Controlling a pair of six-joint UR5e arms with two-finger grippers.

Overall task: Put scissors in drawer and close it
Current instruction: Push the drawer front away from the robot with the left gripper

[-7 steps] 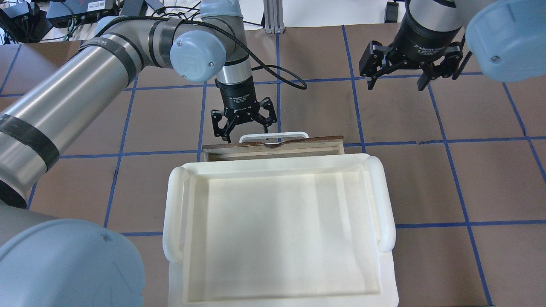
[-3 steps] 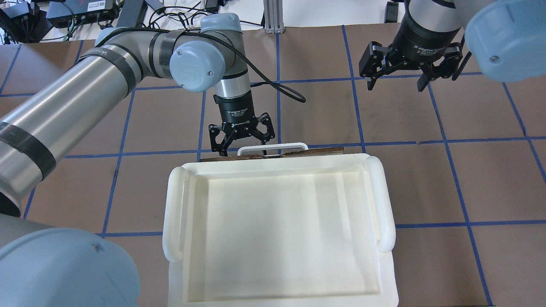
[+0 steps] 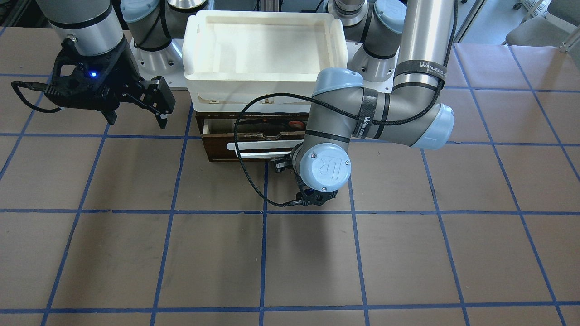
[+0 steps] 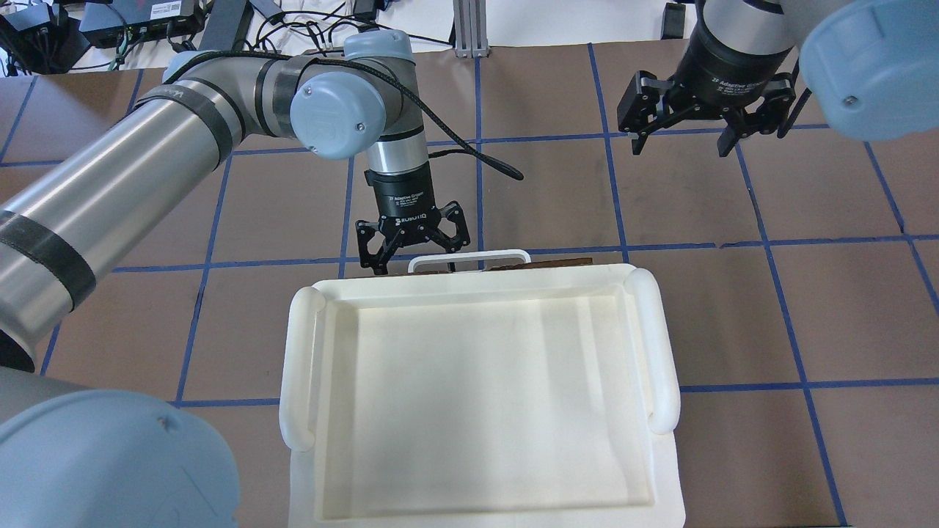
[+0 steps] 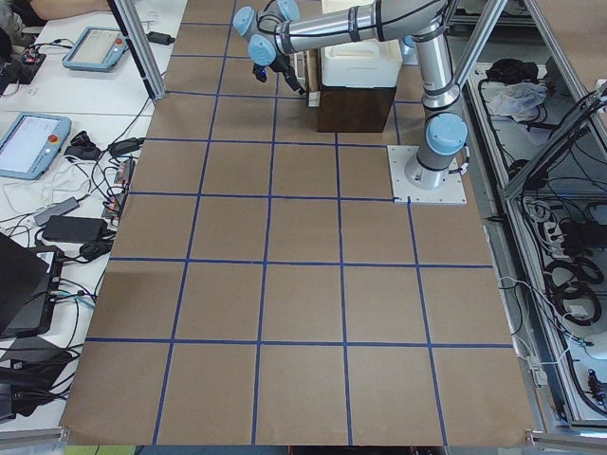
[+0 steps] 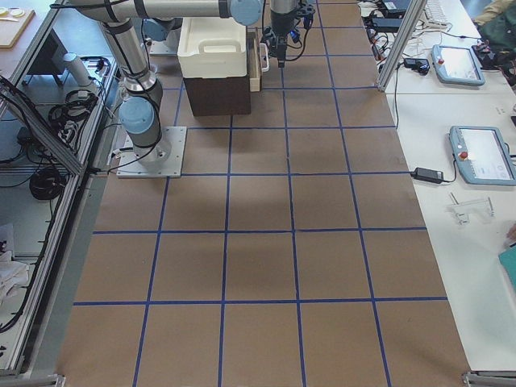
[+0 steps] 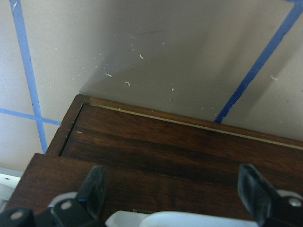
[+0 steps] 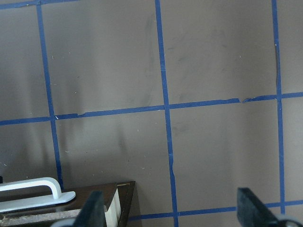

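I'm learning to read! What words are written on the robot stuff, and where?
"WANJEED": black arm strap.
"UR": blue joint cap.
"2F Adaptive Gripper" and "ROBOTIQ": left gripper.
"2F Adaptive": right gripper, the rest is cut off.
The white label among the cables is too blurred to read.

We list the table (image 4: 733, 315) as matt brown, ruled into large squares by blue tape lines. On it we record the drawer (image 3: 217, 151) with a dark brown, wood-grained front and a white bar handle (image 3: 263, 145), a glimpse of orange-red from the scissors (image 3: 297, 123) in its gap, and a cream-white tray (image 4: 477, 282) above. We enter the left arm (image 4: 132, 161) and the right arm (image 3: 77, 27) as brushed silver with pale blue joint caps and black bands, the left gripper (image 4: 416, 264) and the right gripper (image 4: 682, 143) as black, the latter with a small blue light (image 3: 93, 74).
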